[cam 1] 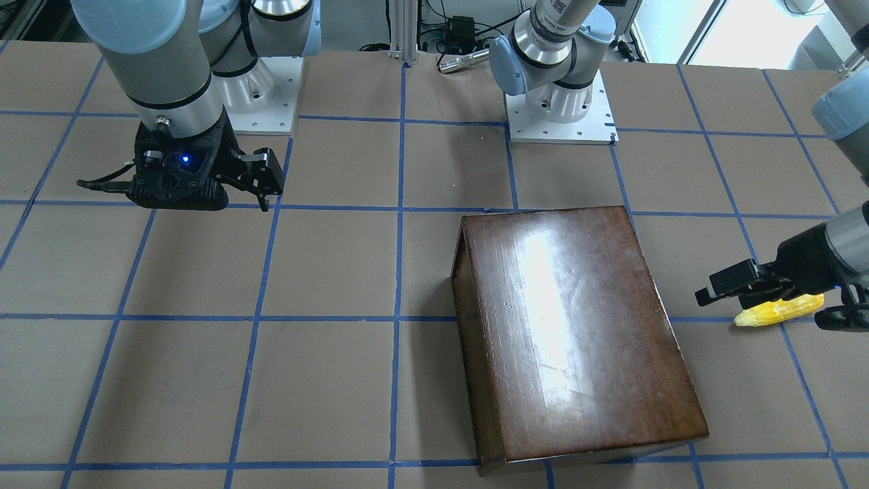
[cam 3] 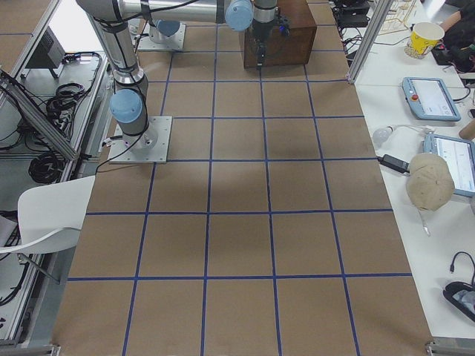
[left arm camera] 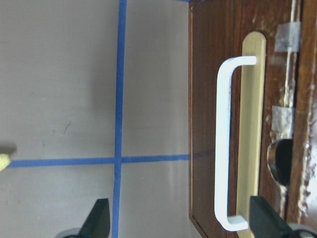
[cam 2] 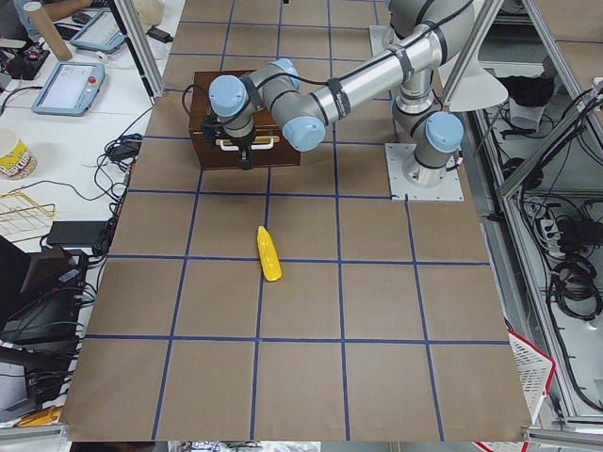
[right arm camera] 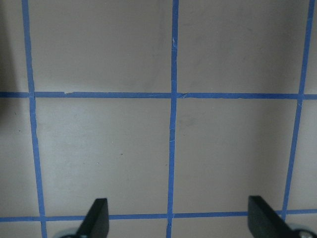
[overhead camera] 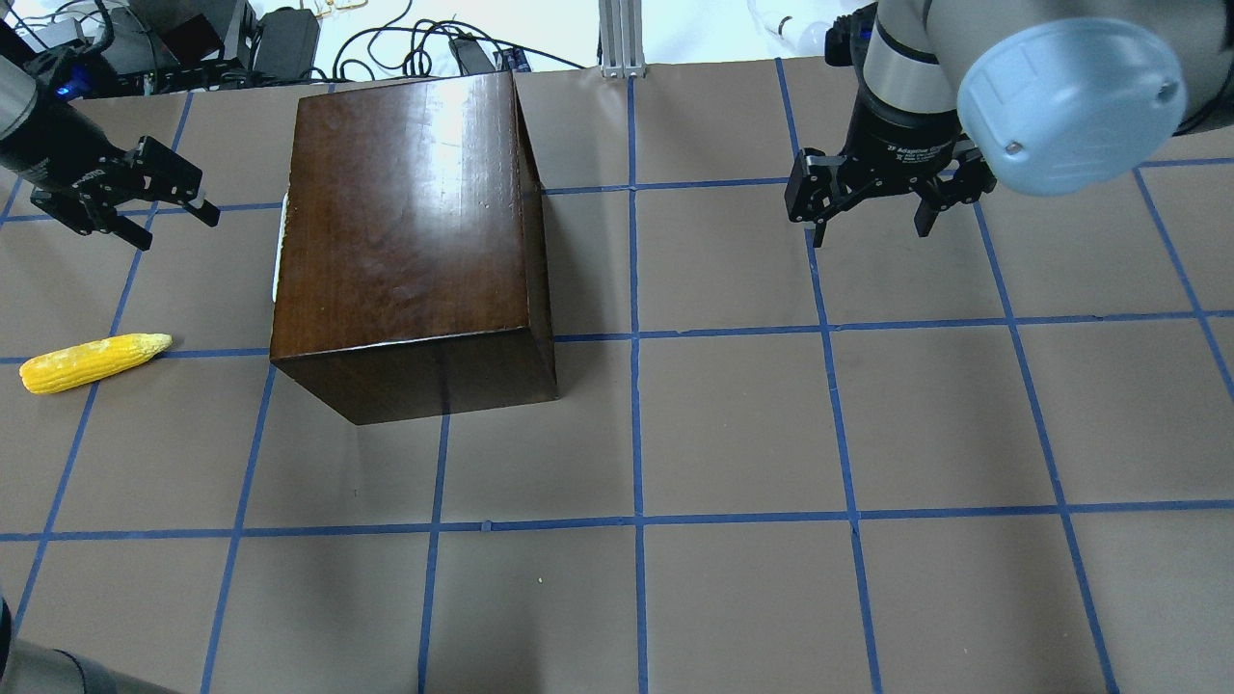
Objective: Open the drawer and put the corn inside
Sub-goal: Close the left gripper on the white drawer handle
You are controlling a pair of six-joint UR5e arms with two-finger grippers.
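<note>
Nearest your overhead camera was the right arm's blue joint cap (overhead camera: 1070, 92). Starting from the left, you had the corn (overhead camera: 92, 361) lying on the table (overhead camera: 733, 434), well apart from the box (overhead camera: 415, 212), pale tip toward it. The left gripper (overhead camera: 179, 231) hovered with fingers spread wide and empty, facing the white handle (left arm camera: 223, 144) of the drawer (left arm camera: 203, 124), pushed fully in. Far right, the right gripper (overhead camera: 870, 234) hung spread, holding nothing.

Robotics laboratory: arm base plates (cam 1: 590, 129) bolted to a blue-gridded surface (overhead camera: 733, 424), with teach pendants (cam 3: 428, 99) and cables (cam 2: 565, 278) alongside.
</note>
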